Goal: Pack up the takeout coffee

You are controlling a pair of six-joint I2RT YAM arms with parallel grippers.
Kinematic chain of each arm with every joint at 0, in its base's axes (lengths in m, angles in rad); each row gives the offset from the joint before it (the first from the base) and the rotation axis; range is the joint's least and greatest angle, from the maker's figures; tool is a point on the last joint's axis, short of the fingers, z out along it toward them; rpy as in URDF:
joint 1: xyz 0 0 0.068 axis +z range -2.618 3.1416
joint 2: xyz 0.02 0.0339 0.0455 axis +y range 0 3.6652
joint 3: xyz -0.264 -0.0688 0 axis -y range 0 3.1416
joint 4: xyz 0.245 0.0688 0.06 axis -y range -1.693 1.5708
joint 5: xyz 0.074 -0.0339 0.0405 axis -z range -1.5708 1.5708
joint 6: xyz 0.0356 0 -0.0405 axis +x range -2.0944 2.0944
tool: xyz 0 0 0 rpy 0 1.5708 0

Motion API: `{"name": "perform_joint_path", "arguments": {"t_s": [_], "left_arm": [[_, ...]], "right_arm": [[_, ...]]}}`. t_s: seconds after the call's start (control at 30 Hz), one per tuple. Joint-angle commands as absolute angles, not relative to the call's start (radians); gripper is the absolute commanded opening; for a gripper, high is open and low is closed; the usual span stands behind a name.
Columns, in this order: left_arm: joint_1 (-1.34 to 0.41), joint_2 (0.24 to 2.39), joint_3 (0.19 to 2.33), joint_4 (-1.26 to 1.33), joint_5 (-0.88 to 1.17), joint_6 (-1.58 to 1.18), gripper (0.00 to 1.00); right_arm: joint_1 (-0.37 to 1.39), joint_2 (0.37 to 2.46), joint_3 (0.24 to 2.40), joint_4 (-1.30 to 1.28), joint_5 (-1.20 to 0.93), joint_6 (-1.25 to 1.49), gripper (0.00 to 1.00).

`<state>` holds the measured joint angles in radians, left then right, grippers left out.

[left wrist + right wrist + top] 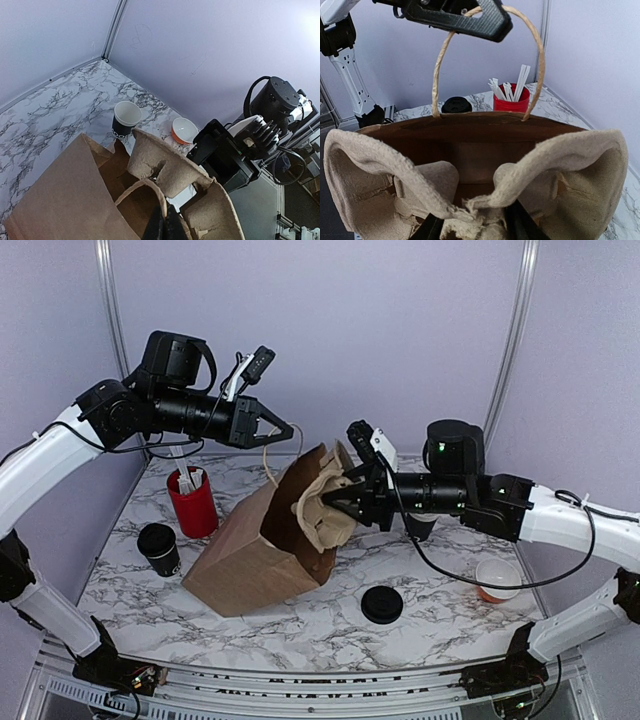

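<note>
Closest to our bases, a flat black lid [381, 604] is sitting by itself on the marble tabletop [300, 640], not part of anything right now. Just past it the brown paper bag [245, 560] is being held at a tilt, with its mouth facing up and to the right. We're clamping our left gripper [285, 430] on the bag's paper handle [268, 458], which is holding the mouth up. Our right gripper [345, 505] is pinching the pulp cup carrier [320, 505], which is poking partway into the opening.

So as far as we can judge, we're only on the carrier step. The takeout coffee [158, 548] is standing upright out on the left, near the bag's bottom end and just in front of the red holder [192, 502] full of stirrers. Nobody's touching it, so getting it packed is looking like the whole remaining job.

Over on the right an orange bowl [497, 580] is sitting near the edge, and a white-topped cup [125, 119] is hiding behind our right arm. Farther back the grey-veined marble is running into plain lilac walls [400, 320] with metal strips in the corners.
</note>
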<state>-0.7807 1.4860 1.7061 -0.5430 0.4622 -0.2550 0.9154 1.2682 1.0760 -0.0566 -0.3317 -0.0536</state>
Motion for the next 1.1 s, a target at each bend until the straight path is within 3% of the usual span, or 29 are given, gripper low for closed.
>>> {"name": "perform_joint_path", "arguments": {"t_s": [0.0, 0.7, 1.07], "left_arm": [[-0.793, 1.48, 1.717, -0.504, 0.462, -0.253, 0.0], [-0.885, 1.542, 1.802, -0.438, 0.449, -0.293, 0.0], [-0.92, 1.551, 1.779, -0.248, 0.413, -0.505, 0.0]], "right_arm": [[0.913, 1.307, 1.081, 0.025, -0.426, -0.036, 0.37], [0.867, 1.376, 1.088, -0.056, -0.367, 0.0, 0.34], [0.851, 1.35, 1.329, -0.495, -0.25, -0.096, 0.37]]}}
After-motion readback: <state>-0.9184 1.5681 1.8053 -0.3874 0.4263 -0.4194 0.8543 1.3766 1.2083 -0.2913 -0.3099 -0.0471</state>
